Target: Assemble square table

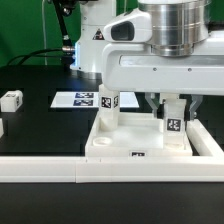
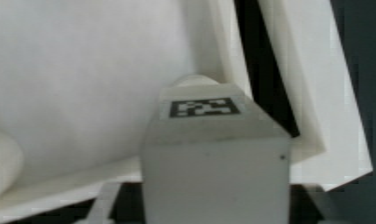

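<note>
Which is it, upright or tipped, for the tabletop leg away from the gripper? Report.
Upright: the leg stands vertical on the square top, tag near its upper end.

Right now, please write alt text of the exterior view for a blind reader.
A white robot hand straddles a small tagged leg standing inside the white square table top; it grips the leg. A second leg stands upright in the top's corner toward the exterior view's left, and the marker board lies behind.
</note>
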Action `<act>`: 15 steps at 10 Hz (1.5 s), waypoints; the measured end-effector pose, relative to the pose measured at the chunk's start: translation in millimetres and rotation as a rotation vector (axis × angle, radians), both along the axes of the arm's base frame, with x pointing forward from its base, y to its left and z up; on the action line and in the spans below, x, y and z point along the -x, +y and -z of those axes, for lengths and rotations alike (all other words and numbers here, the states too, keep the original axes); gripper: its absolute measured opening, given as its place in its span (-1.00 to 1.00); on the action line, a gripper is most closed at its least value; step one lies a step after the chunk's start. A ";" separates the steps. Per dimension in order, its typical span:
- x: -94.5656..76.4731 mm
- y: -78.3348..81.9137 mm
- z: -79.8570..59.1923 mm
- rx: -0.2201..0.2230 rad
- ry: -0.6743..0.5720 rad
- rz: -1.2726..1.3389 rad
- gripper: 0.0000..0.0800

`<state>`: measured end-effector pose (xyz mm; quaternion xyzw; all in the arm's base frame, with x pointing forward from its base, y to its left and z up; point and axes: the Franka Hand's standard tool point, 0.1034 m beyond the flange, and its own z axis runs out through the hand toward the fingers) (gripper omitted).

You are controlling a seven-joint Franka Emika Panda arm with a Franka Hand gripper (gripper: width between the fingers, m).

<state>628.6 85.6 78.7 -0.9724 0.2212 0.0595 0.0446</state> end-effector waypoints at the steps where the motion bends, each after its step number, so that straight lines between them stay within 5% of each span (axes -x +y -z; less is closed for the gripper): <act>1: 0.0 0.7 0.8 0.011 0.012 0.106 -0.28; 6: -5.2 18.5 1.6 0.029 0.027 0.827 -0.27; 11: -2.9 20.9 1.4 0.035 0.050 1.054 -0.27; 13: -3.1 30.1 1.1 0.027 -0.002 0.762 0.30; 14: -4.3 37.9 0.1 0.016 -0.039 0.563 0.30; 15: -4.3 36.9 0.5 0.012 -0.042 0.526 0.56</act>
